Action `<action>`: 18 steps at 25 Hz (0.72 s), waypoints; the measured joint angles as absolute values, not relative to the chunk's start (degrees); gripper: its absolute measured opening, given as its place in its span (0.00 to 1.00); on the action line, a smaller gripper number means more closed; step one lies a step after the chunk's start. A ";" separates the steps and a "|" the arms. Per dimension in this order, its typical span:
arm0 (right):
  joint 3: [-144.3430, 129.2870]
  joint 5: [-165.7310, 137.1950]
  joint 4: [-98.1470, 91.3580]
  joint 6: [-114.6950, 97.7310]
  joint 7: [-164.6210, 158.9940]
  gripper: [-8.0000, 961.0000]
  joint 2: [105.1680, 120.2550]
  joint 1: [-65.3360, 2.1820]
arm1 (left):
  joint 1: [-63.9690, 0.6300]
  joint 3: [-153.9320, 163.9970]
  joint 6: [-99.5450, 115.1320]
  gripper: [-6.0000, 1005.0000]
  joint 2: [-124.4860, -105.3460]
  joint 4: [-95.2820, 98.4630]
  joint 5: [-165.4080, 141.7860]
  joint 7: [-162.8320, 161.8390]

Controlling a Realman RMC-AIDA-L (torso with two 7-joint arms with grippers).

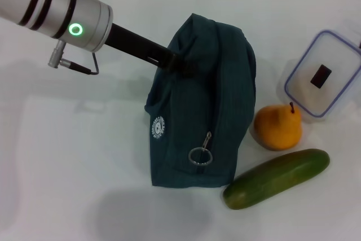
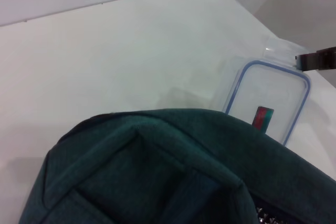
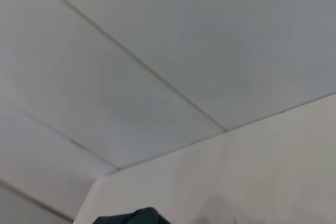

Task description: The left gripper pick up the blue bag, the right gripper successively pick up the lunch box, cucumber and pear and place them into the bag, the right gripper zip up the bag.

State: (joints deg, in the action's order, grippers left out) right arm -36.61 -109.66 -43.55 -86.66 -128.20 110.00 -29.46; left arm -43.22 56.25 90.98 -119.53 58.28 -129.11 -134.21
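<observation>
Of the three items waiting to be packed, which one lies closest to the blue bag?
The cucumber: its near end almost touches the blue bag at its lower corner. The pear sits slightly apart, and the lunch box is farthest.

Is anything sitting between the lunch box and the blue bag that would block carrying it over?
Nothing visible does. The right gripper holds the lunch box above the table to the right of the blue bag, which the left gripper holds at its top. The pear and cucumber lie nearer the robot, off that line.
</observation>
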 joint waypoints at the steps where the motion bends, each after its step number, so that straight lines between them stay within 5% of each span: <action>1: -35.75 -109.62 -42.91 -86.61 -127.57 0.03 110.03 -29.26 | -43.39 56.25 90.96 0.05 -119.54 58.27 -129.09 -134.16; 18: -26.25 -102.69 -28.96 -85.44 -114.86 0.03 110.22 -26.20 | -44.70 56.24 88.82 0.05 -119.46 56.07 -128.80 -132.51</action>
